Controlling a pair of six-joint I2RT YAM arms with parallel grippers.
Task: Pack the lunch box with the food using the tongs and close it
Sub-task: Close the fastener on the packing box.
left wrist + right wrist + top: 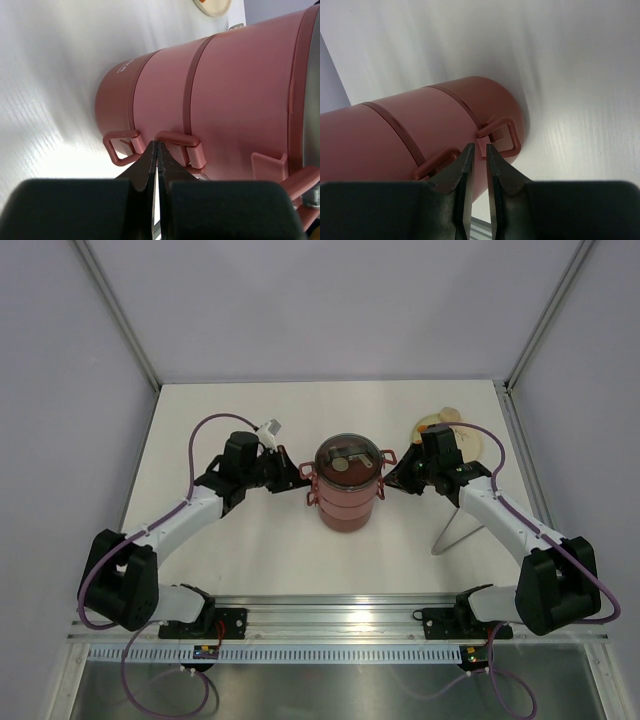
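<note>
The lunch box (346, 498) is dusty dark red all over — bowls, bands and side handles alike — with a greyish see-through lid (348, 457) on top. The table (250, 560) is plain white. Near its far right corner sits a cream plate (470, 440). The tongs (455, 532) are silver. Both arms are white with black joints — the cables (200, 435) purple. The left gripper (296, 473) and right gripper (392, 472) are black.
</note>
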